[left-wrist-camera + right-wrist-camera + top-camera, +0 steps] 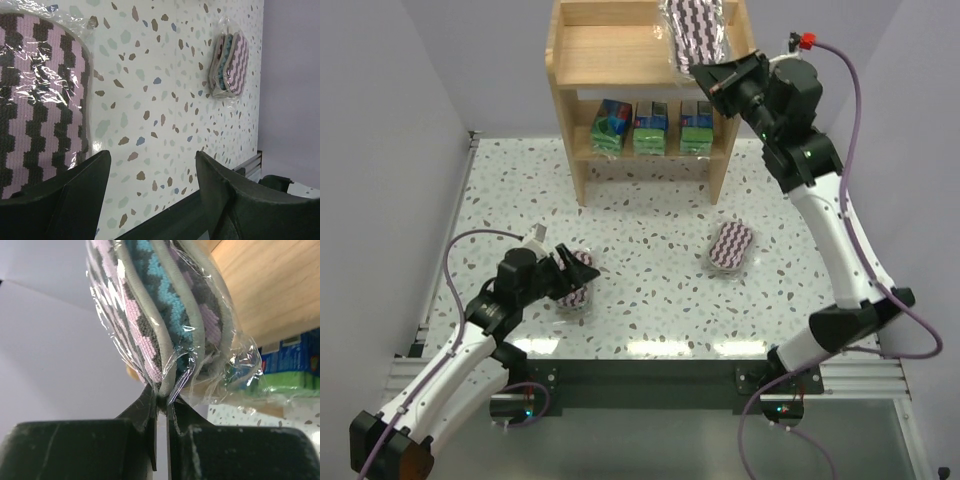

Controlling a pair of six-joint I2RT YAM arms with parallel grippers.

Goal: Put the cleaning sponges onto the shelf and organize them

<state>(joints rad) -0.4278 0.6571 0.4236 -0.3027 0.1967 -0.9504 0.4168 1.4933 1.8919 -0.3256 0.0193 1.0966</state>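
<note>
Top external: shelf (565, 110) holds three packs (650, 128) below; right pincer (700, 72) grips pad (692, 30).

Both arms pair glossy white shells on the long links with matte black joint housings. The left arm (448, 372) ends at its base in a black block with a round brown cap, and a purple cable (485, 233) runs off it. The right arm (835, 235) carries a similar lead (857, 85) tipped with a red plug (807, 41). The left claw (150, 162) is smooth black plastic, while the right claw (161, 402) shows pale scuffs.
</note>
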